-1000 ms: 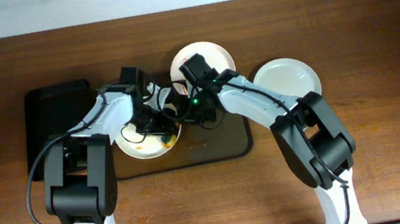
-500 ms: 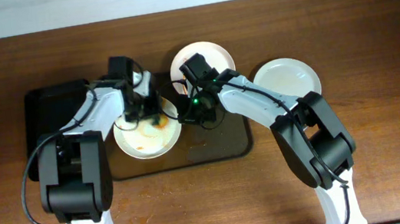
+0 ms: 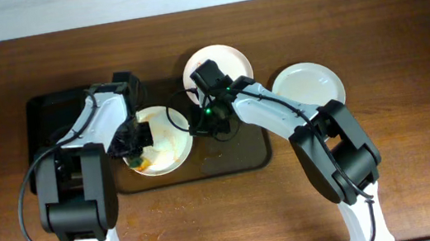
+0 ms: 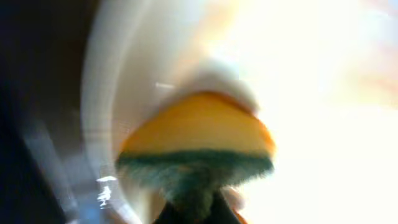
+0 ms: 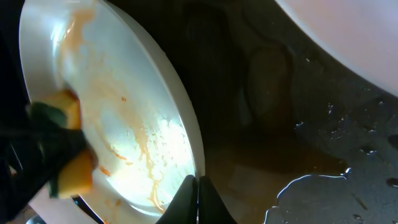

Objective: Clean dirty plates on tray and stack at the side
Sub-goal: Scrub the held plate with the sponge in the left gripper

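overhead view: the dirty plate (image 3: pixel 163 136) sits on the tray (image 3: pixel 241 160), left of centre in the frame, and both arms meet over it. the left gripper (image 3: pixel 139 150) is down on the plate's lower left part, clamped on a sponge (image 3: pixel 142 158). the right gripper (image 3: pixel 201 121) comes in from the other side, at the plate's right rim. so the left arm has the dirty face and the right arm only has the edge.

the right wrist view gives what the overhead cannot. its fingers meet at bottom centre, right on the rim, pinching it as far as i can judge. orange streaks (image 5: pixel 118 146) run from the upper left of the plate down toward the lower middle. the sponge (image 5: pixel 65 168) is at the lower left of that frame, so the unwiped mess lies between the sponge and the pinched rim. my read is that the next wipe should run toward the right gripper.

the left wrist view is a blur. the sponge (image 4: pixel 196 140) is in its lower middle, yellow above the green scrub side, pressed to white plate. no streaks can be made out there.

back overhead, a clean plate (image 3: pixel 308 85) rests on the table right of the tray, likely the stacking spot. another plate (image 3: pixel 228 59) lies at the tray's top edge.
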Motion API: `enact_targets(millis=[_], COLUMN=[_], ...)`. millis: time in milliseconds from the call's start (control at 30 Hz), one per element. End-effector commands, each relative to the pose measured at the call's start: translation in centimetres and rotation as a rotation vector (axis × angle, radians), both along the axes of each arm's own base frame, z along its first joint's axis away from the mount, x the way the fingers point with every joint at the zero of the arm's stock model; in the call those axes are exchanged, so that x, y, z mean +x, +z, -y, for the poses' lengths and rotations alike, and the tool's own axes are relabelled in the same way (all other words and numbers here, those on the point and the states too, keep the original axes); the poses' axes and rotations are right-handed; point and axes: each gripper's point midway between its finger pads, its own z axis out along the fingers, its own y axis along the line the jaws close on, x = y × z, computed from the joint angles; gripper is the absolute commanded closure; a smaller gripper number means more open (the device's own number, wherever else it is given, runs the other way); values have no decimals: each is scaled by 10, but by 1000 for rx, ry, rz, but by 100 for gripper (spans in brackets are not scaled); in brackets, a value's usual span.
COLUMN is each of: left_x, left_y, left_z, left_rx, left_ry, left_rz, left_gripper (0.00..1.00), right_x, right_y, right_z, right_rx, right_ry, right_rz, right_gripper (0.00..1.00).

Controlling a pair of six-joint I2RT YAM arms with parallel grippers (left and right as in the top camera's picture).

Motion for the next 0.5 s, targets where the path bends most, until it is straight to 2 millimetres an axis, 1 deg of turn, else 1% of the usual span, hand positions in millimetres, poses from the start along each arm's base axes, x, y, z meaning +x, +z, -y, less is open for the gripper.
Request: enact_targets(millis=[0, 67, 133, 167, 233, 300, 333, 367, 400, 467], left_x=[-45, -38, -27, -19, -3, 19, 29, 31, 29, 21], left_y=[-41, -41, -44, -47, -57, -68, -70, -68, -62, -59], left_z=[79, 85, 86, 85, 70, 39, 10, -9, -37, -46], left_rx=[-544, -585, -584, -566, -441, -229, -49, 71, 247, 304], left_ry=[-197, -217, -229, -223, -144, -37, 67, 148, 232, 254], left_rz=[-169, -133, -87, -52, -8, 68, 118, 146, 171, 154], left_gripper=[100, 100, 100, 100, 100, 100, 100, 100, 100, 100], right_x=[2, 2, 2, 2, 2, 2, 2, 2, 2, 2], right_y=[-8, -8, -7, -8, -8, -8, -8, -8, -8, -8], right_z=[6, 6, 6, 6, 6, 7, 7, 7, 7, 7], right_rx=[-30, -30, -30, -30, -30, -30, -30, -31, -31, -31], right_ry=[-5, -5, -5, -5, -5, -5, -5, -2, -2, -2], right_rz=[2, 2, 3, 2, 2, 2, 2, 4, 4, 4], right_gripper=[96, 96, 96, 96, 96, 96, 96, 96, 96, 96])
